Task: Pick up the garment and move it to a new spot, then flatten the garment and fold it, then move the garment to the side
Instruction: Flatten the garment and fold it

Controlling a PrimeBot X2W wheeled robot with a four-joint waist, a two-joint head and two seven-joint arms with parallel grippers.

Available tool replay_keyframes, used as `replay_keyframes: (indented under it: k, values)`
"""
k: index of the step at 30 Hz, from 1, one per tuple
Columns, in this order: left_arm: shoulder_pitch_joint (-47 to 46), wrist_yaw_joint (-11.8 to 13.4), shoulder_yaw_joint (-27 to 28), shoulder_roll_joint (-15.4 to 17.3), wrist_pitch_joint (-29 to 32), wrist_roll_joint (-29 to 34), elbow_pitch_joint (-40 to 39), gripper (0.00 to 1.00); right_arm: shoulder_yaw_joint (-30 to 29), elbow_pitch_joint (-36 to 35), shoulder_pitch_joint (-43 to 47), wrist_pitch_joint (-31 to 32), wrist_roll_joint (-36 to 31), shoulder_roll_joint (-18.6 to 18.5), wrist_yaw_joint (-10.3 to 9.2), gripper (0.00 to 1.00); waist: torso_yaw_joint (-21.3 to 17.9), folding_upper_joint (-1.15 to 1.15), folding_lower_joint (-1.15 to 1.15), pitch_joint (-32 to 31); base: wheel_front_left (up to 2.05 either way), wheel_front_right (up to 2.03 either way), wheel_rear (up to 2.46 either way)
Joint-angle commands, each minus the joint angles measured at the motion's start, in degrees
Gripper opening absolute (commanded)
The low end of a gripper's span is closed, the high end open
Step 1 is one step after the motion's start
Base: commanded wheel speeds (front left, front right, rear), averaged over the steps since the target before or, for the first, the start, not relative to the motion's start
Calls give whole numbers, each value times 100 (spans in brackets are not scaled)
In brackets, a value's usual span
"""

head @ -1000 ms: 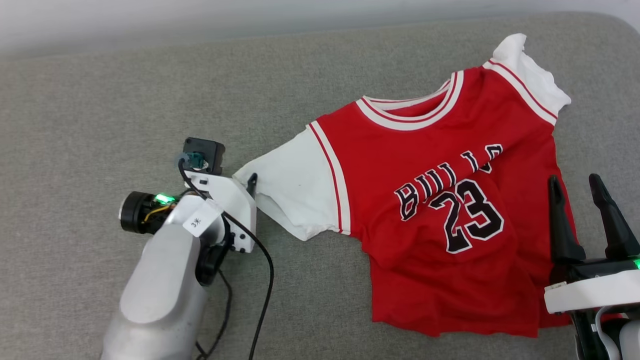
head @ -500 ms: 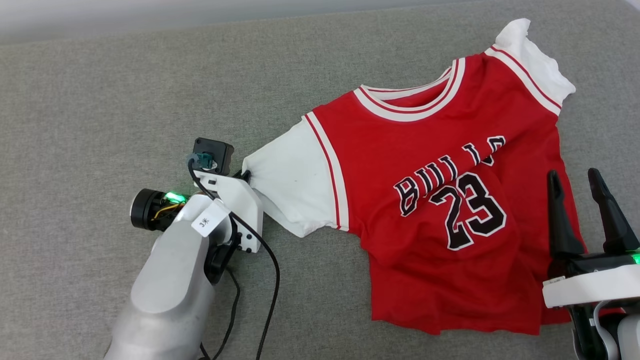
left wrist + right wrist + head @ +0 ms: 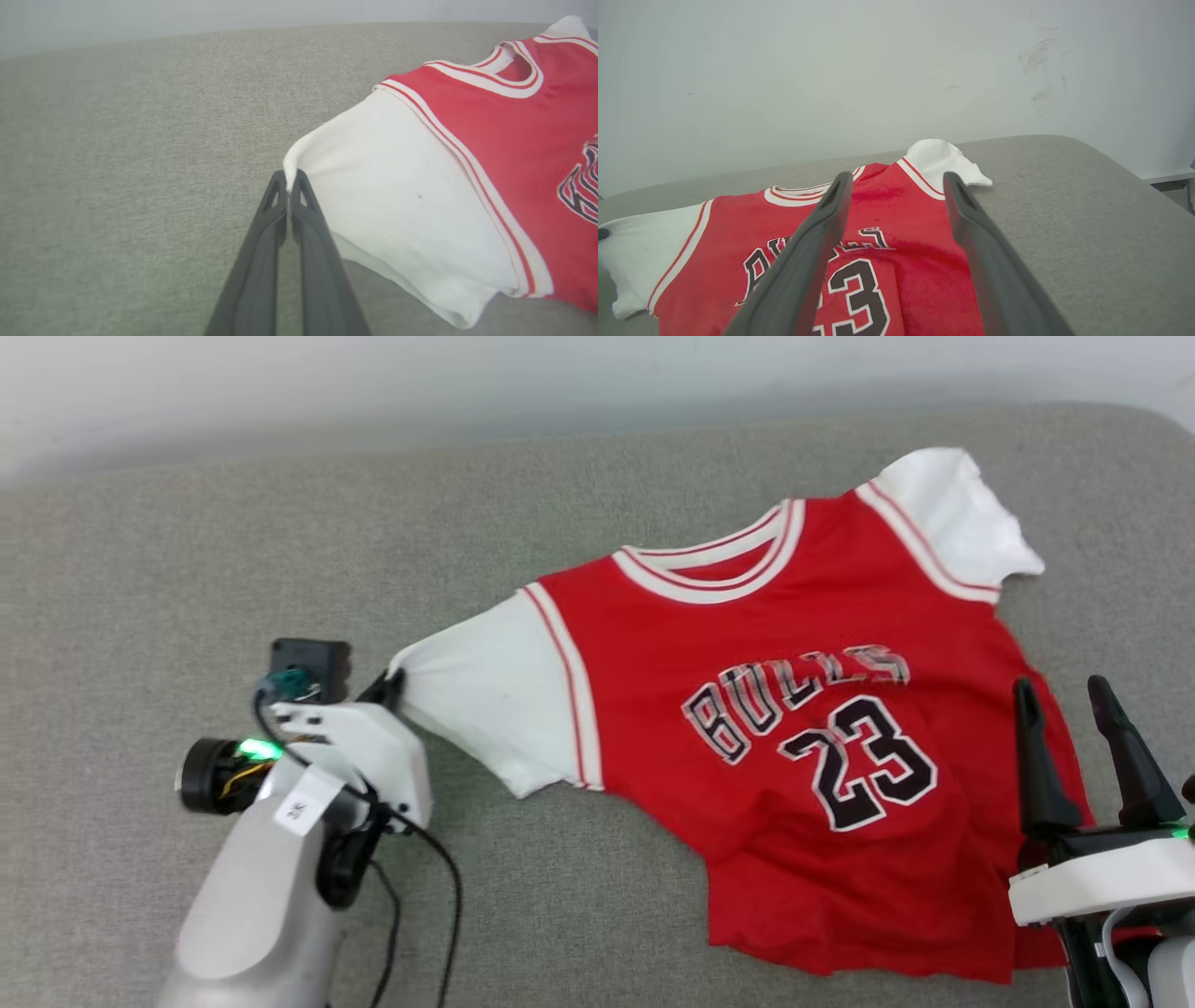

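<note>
1. Grey upholstered surface [image 3: 280,541] carries the red jersey [image 3: 747,644], front up and rumpled.
2. Left gripper [image 3: 289,179] pinches only the white sleeve [image 3: 397,200] edge. Thin bite, may slip under pull.
3. Right gripper [image 3: 1060,686] is spread above the jersey, holding nothing. A one-sided drag could bunch the fabric.

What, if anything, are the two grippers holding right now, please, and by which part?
The left gripper is shut on the garment, pinching the outer edge of its white sleeve. The right gripper is open and holds nothing.
</note>
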Motion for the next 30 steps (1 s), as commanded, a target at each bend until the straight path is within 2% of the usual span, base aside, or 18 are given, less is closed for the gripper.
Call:
replay_keyframes:
  k: [1,9,14,19,20,21,25,30]
  values:
    - [189,69,104,132,-22,-40,-126,0,-6,22,75,29,-36,35,-4,100,53,0,0,-157,0,0,0]
    - [922,283,679,623,45,-352,-885,0,-116,65,224,137,-66,118,-4,100,153,0,0,-388,0,0,0]
    - [1379,308,608,751,381,-333,-1097,0,-171,94,263,225,-97,151,-4,100,224,0,0,-410,0,0,0]
    - [1653,309,469,670,435,-332,-1192,0,-179,122,279,297,-96,156,-4,100,291,0,0,-423,0,0,0]
    - [1680,318,449,666,401,-319,-1195,36,-192,127,290,309,-94,156,-4,100,314,0,0,-435,0,0,0]
    - [1691,324,433,654,379,-300,-1200,100,-204,133,302,319,-95,156,-4,100,337,0,0,-449,0,0,0]
    - [1674,360,421,588,-10,-253,-1303,100,-207,143,300,377,-121,135,-4,100,429,0,0,-532,0,0,0]
    - [1768,333,365,503,-1001,-91,-1578,100,-179,111,344,448,-100,109,-4,100,555,0,0,-679,0,0,0]
